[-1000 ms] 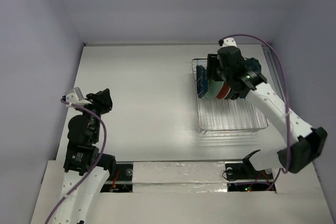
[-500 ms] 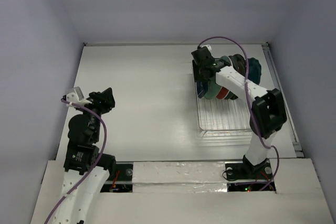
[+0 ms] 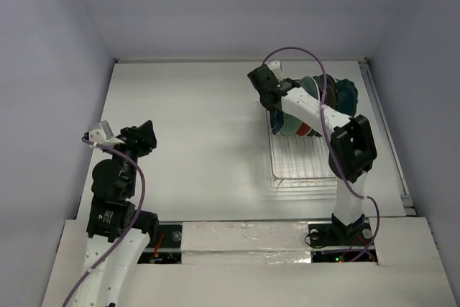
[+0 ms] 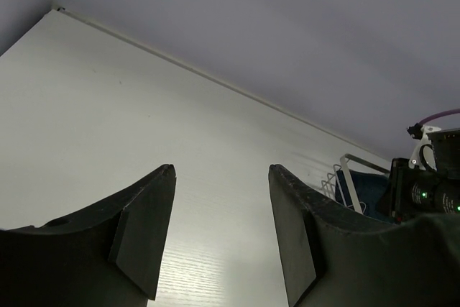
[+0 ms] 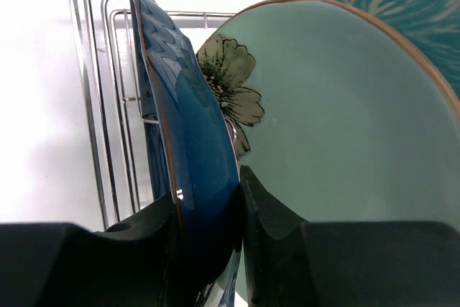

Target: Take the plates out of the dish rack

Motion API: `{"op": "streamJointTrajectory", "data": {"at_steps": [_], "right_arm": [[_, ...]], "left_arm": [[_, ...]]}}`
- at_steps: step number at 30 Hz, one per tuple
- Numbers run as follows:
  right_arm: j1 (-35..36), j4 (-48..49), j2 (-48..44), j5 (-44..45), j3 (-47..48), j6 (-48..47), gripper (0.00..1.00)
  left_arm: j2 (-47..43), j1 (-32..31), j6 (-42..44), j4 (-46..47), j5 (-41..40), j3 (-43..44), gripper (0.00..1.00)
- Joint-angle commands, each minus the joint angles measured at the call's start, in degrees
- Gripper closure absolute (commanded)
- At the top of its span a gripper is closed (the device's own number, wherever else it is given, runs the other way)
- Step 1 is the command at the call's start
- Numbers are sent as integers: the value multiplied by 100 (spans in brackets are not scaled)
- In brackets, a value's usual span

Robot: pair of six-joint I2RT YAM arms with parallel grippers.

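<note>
**Blue plate [image 5: 183, 127] grabbed, not lifted yet**
It stands at the rack's [image 5: 90, 70] left end, against the mint plate [image 5: 338, 127]. The right claw [image 5: 208, 199] just went from spread to pinching its rim, so a lift out looks next. Left claw [image 4: 219, 228] hangs spread, well left of the rack.

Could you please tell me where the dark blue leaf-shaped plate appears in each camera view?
Top external: the dark blue leaf-shaped ceramic plate is leftmost in the silver wire dish rack.
Left wrist: small, at the far right edge.
Right wrist: centre-left, between the right gripper's jaws.
Shared landmark: that rack.
</note>
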Motion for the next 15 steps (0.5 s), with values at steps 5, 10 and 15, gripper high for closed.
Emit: {"op": "streamJointTrajectory", "data": {"at_steps": [5,10,15], "right_arm": [[289,-377,-366,938,1094,95,100],[342,-324,-1120,850,1306,104,100],[447,-53,-1990,405,1123,165,100]], "left_arm": [[-130,-27,4,207,21,-40,49],[-130,-27,-5,198,21,-31,44],[-104,-27,-14,189,21,-31,37]]}}
